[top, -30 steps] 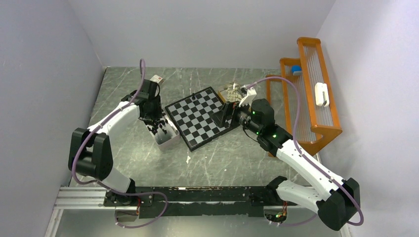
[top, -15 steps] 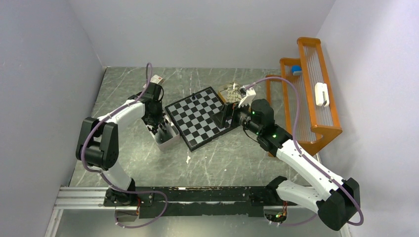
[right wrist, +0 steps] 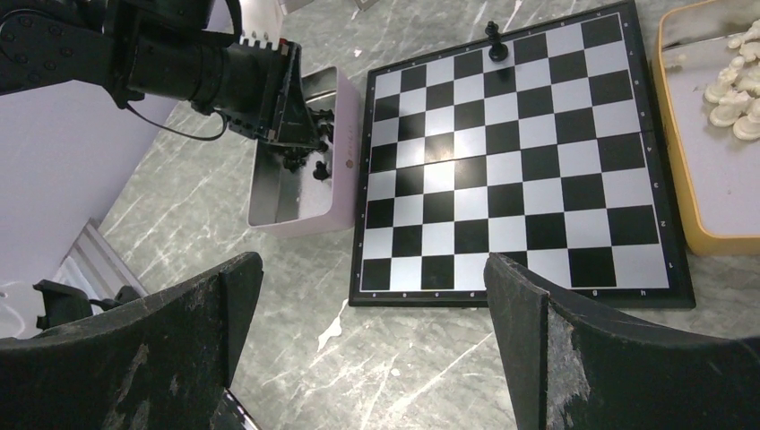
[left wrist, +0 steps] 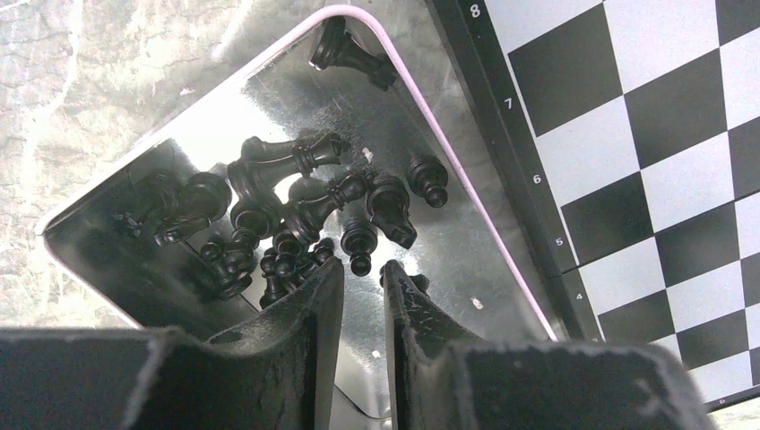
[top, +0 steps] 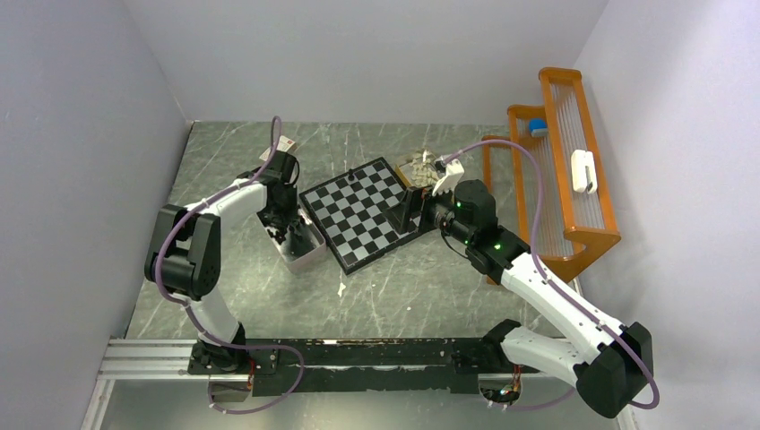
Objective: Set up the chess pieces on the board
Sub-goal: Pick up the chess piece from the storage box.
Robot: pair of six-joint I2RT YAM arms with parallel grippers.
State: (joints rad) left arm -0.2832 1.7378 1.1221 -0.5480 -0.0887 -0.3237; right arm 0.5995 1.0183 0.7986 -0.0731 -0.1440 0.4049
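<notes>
The board [top: 363, 213] lies at mid table with one black chess piece [right wrist: 496, 43] standing near its far edge. Several black chess pieces [left wrist: 287, 193] lie heaped in a white box [left wrist: 466, 161] left of the board. My left gripper [left wrist: 362, 265] reaches down into that box; its jaws are open by a narrow gap and hold nothing. A black pawn [left wrist: 359, 240] lies just ahead of the tips, its round head at the mouth of the gap. My right gripper [right wrist: 376, 269] hovers wide open over the board's near right side, empty.
A tan tray [right wrist: 690, 228] holding cream-white pieces [right wrist: 730, 94] sits against the board's right side. An orange rack [top: 556, 179] stands along the right wall. The box's walls [right wrist: 345, 179] close in around my left fingers.
My left arm has folded in and its gripper has moved down into the box, with the jaws narrowing. The right arm has not moved.
</notes>
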